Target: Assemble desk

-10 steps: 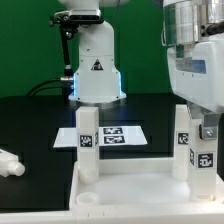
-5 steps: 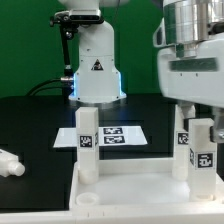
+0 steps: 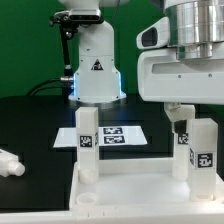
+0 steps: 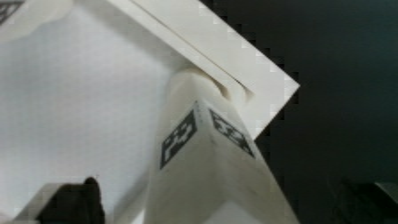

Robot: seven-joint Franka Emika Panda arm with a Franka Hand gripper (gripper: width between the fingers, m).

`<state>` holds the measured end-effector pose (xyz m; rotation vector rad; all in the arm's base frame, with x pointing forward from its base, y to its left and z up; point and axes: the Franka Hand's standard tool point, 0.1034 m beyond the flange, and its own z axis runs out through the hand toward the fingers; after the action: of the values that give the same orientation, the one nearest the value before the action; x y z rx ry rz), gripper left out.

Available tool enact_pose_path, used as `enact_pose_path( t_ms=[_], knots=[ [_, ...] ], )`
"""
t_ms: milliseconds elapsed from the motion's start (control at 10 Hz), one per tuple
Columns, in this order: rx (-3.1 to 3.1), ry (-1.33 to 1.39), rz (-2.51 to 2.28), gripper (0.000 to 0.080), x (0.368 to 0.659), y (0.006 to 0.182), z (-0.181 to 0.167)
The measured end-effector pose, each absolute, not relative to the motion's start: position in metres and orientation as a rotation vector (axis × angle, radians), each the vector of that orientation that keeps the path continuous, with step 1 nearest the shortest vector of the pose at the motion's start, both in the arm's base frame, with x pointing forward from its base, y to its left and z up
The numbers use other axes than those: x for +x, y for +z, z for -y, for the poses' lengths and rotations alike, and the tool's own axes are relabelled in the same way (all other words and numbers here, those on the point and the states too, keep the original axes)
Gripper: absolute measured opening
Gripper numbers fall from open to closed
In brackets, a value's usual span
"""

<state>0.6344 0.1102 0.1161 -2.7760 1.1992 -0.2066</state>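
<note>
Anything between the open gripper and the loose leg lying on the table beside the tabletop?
Yes: the upright leg in the tabletop's rear corner at the exterior view's left stands roughly between the gripper and the loose leg. Passing above it should clear.

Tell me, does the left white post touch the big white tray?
Touching. At the exterior view's left, the leg stands upright, its foot set in the tabletop's corner, no gap.

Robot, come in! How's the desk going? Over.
Gripper open over corner leg. Two more legs upright on tabletop. Loose part lying off it. Nothing blocking.
</note>
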Motion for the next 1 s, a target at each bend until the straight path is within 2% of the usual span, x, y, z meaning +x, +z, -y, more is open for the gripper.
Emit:
enact_pose_path(
  t_ms=[300,400,500,600,700,800,1000],
  knots=[
    [-3.019,-0.243,-0.39,0.0649,0.6446,0.1235,-0.0998],
    [-3.017,-0.241,-0.416,0.0649,0.6442,0.1224,-0.0992],
    [-3.005,-0.238,-0.474,0.0526,0.6442,0.1224,-0.0991],
    [-3.001,-0.237,-0.497,0.0526,0.6442,0.1224,-0.0987],
    [-2.973,-0.231,-0.611,0.0374,0.6441,0.1224,-0.0992],
    [-2.943,-0.224,-0.721,0.0285,0.644,0.1221,-0.0989],
    [-2.884,-0.211,-0.907,0.0285,0.6443,0.1217,-0.0984]
  ],
)
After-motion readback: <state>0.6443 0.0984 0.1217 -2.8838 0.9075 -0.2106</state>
